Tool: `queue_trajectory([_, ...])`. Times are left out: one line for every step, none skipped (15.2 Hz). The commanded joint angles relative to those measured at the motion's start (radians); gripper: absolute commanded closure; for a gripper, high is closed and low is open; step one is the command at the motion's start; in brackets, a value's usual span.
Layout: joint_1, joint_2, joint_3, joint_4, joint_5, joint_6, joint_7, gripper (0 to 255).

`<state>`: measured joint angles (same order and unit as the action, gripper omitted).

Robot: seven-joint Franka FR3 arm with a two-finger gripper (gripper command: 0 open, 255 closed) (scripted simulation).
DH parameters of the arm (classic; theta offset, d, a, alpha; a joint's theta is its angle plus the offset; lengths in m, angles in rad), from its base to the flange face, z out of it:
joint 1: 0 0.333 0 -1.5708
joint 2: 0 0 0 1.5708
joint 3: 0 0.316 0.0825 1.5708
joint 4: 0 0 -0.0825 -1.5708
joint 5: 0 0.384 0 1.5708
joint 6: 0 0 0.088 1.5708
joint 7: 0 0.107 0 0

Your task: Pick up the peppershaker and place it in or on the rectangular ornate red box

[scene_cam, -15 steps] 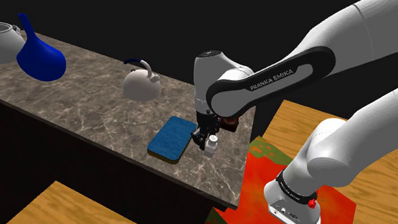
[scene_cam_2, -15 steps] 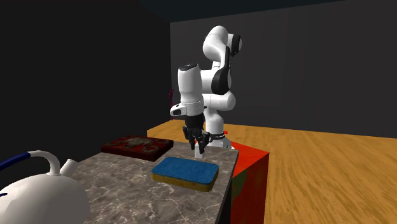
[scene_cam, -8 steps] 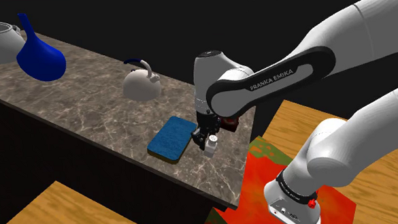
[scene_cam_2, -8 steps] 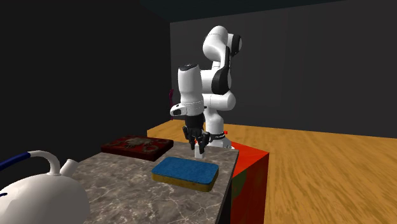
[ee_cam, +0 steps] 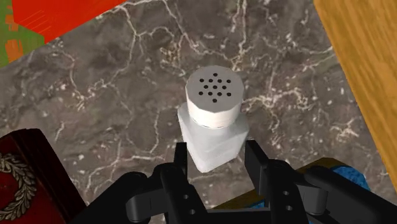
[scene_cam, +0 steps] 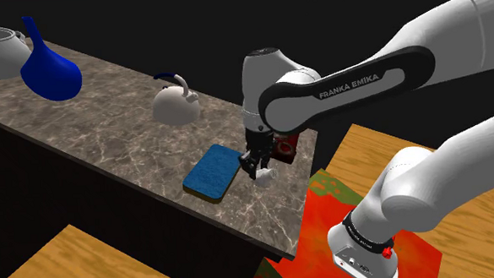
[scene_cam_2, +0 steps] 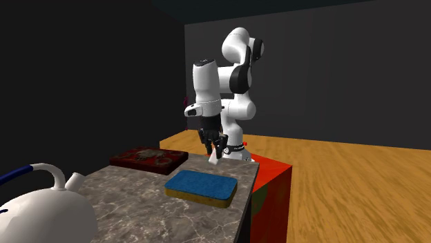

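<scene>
White peppershaker point(ee_cam: 213, 121): clamped in the gripper point(ee_cam: 216, 156), hanging just above the marble desk point(scene_cam: 110, 130), beside the blue pad point(scene_cam: 211, 172)
Red box point(scene_cam_2: 148, 158): on the desk, near the gripper
Doing it well: imo lift clear of the box rim, keep the shaker upright, lower onto the lid's middle
Changed since a second ago: arm's raised, shaker rides higher

- The arm point(scene_cam: 453, 34) is seen in smooth, rounded white shells.
- Dark bands are set at the joints; one band point(scene_cam: 351, 82) is lettered "FRANKA EMIKA" in white.
- A dark ring and a small red button point(scene_cam: 385, 253) are carried on the white base point(scene_cam: 359, 255).
- The jaws are rendered all black, with blocky fingers point(ee_cam: 173, 181) and round recesses behind them.
</scene>
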<state>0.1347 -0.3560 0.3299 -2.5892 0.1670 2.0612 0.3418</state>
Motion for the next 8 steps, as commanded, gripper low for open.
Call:
queue_trajectory([0.001, -0.017, -0.004, 0.013, 0.001, -0.030, -0.002, 255])
queue_trajectory([0.001, -0.026, -0.006, 0.020, 0.001, -0.046, -0.002, 255])
queue_trajectory([0.001, -0.033, -0.008, 0.028, 0.001, -0.062, -0.003, 255])
queue_trajectory([0.001, -0.041, -0.010, 0.036, 0.001, -0.077, -0.003, 255])
queue_trajectory([0.001, -0.048, -0.012, 0.044, 0.000, -0.093, -0.003, 255])
queue_trajectory([0.002, -0.055, -0.014, 0.053, 0.000, -0.108, -0.004, 255])
queue_trajectory([0.002, -0.062, -0.016, 0.062, 0.000, -0.124, -0.004, 255])
queue_trajectory([0.002, -0.068, -0.018, 0.071, -0.001, -0.139, -0.004, 255])
